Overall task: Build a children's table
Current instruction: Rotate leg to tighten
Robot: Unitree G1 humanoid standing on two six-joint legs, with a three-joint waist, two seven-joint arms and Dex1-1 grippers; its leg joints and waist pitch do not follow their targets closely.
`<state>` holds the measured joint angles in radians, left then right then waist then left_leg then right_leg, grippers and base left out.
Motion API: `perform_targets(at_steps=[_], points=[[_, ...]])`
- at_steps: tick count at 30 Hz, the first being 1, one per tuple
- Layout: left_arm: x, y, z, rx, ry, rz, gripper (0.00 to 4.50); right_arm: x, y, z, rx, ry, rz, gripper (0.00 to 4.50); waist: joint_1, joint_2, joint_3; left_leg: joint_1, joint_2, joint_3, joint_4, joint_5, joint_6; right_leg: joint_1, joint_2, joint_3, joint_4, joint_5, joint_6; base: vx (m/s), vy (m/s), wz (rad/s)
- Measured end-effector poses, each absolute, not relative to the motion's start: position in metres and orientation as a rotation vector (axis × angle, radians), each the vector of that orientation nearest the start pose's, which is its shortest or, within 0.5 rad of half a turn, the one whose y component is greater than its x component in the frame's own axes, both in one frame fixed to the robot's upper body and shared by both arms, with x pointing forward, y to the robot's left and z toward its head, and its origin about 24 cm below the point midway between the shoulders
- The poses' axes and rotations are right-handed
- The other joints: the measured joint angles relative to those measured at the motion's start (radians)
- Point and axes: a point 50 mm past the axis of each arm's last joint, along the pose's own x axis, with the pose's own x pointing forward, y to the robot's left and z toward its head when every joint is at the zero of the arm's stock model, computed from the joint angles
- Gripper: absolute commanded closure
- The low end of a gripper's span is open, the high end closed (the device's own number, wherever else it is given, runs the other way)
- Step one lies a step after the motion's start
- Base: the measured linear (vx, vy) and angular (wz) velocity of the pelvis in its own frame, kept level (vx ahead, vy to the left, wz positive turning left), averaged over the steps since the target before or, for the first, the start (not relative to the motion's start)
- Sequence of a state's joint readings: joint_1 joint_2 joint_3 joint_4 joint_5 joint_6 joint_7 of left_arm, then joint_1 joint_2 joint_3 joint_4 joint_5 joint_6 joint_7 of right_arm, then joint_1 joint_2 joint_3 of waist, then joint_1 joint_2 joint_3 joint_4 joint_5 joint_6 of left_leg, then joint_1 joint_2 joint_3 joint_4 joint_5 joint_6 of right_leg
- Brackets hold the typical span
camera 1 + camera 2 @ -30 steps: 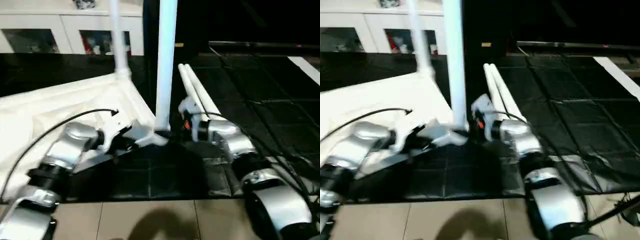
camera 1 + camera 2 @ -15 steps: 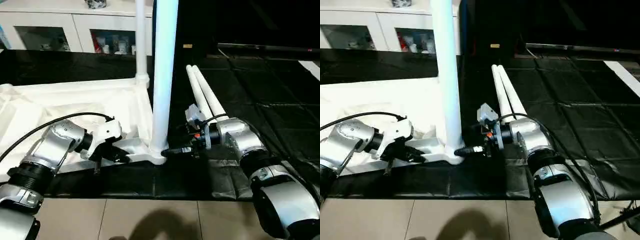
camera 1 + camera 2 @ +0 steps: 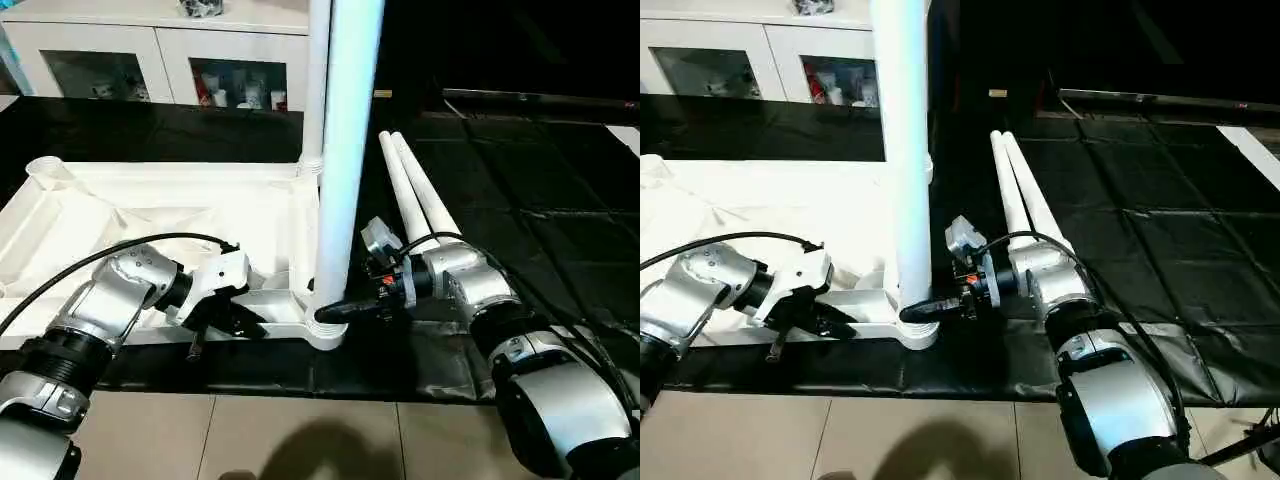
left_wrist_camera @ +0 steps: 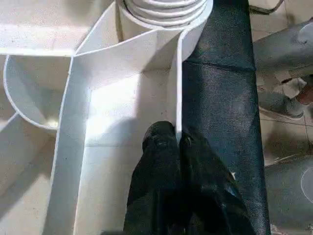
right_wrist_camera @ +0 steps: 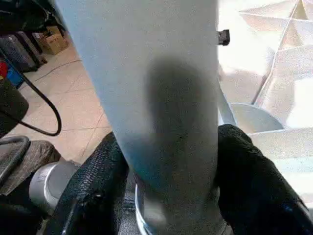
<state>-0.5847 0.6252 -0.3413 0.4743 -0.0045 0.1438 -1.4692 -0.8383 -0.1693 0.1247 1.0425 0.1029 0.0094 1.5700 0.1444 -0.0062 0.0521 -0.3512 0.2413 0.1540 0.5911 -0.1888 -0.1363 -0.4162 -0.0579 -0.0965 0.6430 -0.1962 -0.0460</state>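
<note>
We're starting w/ the right claw [image 3: 923, 312]: its two black fingers [image 5: 95, 196] are sitting either side of the upright leg [image 3: 345, 160], right at its base, clamped on it where the tube meets the near corner socket [image 3: 325, 325]. The claw is coming in level from the robot's right, so the leg's long axis is standing square across the claw's reach – straight up, out the top of the head views. That's the relation the next move is turning on, in our judgement: any seating push or twist has to be running along or around that vertical axis, and the right arm is the one already on it.

The left claw [image 3: 232, 322] is pinched together, fingertips on the thin near rim [image 4: 178, 88] of the tabletop [image 3: 150, 215], just beside the same socket on the robot's left side. We're reading that as bracing the top vs. the leg work, not a sure thing tho.

Outward: the tabletop is lying ribbed side up on the black floor mat [image 3: 1120, 230]. A 2nd leg [image 3: 316, 90] is standing in the far corner socket, behind the gripped one. Two spare legs [image 3: 415, 195] are lying side by side on the mat, touching, long axes running away from the robot, just beyond the right forearm – right arm is nearer to those too. White cabinet [image 3: 150, 50] is at the back.
</note>
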Motion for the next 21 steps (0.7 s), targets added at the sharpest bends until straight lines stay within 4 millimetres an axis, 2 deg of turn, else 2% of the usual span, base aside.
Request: perform_targets(at_steps=[11,14,17,18,21], points=[[0.305,0.191,0.075,0.508,0.631,-1.433,4.5,0.33,-0.092,0.066,0.045,0.333,1.655,2.42,0.003,0.0,0.0,0.001,0.0,0.0,0.0,0.0,0.0,0.002,-0.001,0.0,0.002,0.0,0.0,0.0,0.0,0.0],[0.311,0.189,0.069,0.436,0.632,-1.315,4.5,0.331,-0.094,0.059,0.063,0.3,1.513,2.43,0.001,0.0,0.0,0.002,0.0,0.0,0.0,0.0,-0.001,0.003,-0.001,0.0,0.003,0.0,0.0,0.0,0.0,0.0],[0.319,0.185,0.065,0.351,0.642,-1.165,4.5,0.339,-0.087,0.054,0.081,0.28,1.298,2.46,-0.016,0.0,0.0,0.004,-0.001,0.0,0.0,0.001,-0.002,0.003,-0.001,0.001,0.003,0.002,0.0,0.0,0.0,0.0],[0.322,0.182,0.063,0.315,0.642,-1.112,4.5,0.343,-0.085,0.054,0.093,0.275,1.214,2.46,-0.028,0.0,0.0,0.004,-0.001,0.0,0.0,0.001,-0.002,0.003,-0.001,0.001,0.003,0.002,0.0,0.0,0.0,0.0],[0.328,0.176,0.062,0.233,0.643,-1.012,4.5,0.351,-0.078,0.054,0.129,0.265,1.056,2.46,-0.044,0.0,0.0,0.003,-0.001,0.0,0.0,0.001,-0.002,0.002,0.0,0.001,0.003,0.003,0.0,0.0,0.0,0.0]])
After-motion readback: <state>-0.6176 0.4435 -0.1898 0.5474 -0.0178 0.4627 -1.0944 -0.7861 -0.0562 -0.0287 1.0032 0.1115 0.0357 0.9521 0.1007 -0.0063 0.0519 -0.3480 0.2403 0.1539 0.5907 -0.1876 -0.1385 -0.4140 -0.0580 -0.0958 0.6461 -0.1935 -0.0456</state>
